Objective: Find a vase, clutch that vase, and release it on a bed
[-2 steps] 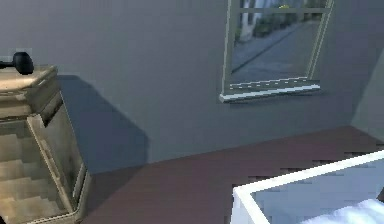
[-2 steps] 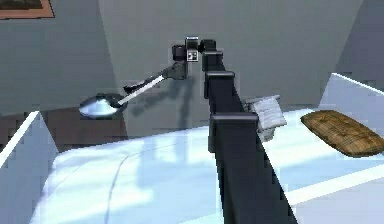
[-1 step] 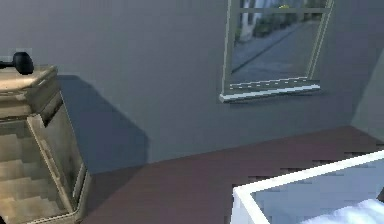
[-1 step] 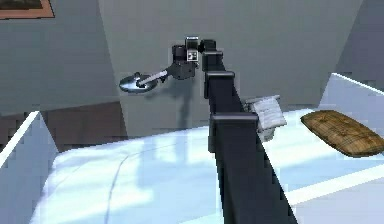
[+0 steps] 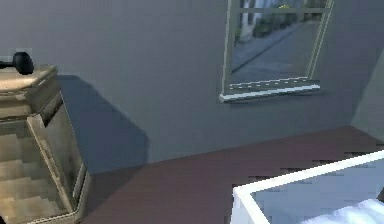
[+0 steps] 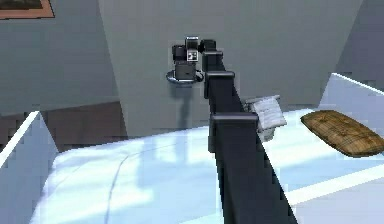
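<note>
A small grey thing with a rounded, ring-like outline at the far end of the gripper is the gripper's own fingers, and nothing is seen held in them. In the arm side view it shows against the flat blue-grey wall, above the far edge of the bed. How the fingers are set cannot be told.

The arm is a dark square bar that reaches out across the bed. The bed has a smooth white top and plain white boards along its edges. Near its right edge in this view lies a flat, oval brown pillow with a woven look. Just beside the arm, on the bed, sits a small white boxy thing. A framed picture hangs on the wall at the view's top left corner, and dark reddish-brown floor shows between wall and bed.

In the forward view the bed's white corner shows at the bottom right, on the same dark floor. A window with a pale frame and sill is set in the grey wall. At the left stands a light wooden cabinet with slanted panels, and a dark, knobbed object rests on its top edge — what it is cannot be told.
</note>
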Motion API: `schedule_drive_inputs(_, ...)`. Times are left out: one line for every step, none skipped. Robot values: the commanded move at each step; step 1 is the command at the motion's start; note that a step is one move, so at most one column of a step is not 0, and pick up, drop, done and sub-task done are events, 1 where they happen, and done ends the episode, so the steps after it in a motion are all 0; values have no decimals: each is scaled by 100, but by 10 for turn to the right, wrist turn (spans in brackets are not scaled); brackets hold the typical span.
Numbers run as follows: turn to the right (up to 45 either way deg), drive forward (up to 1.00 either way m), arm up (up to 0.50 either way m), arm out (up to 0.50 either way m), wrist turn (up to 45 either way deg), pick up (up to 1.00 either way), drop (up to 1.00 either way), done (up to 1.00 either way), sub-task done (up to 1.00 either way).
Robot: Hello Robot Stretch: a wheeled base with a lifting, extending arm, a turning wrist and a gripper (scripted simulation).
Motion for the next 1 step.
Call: schedule_drive_inputs(0, 0, 0, 0, 450, 0, 0, 0, 0)
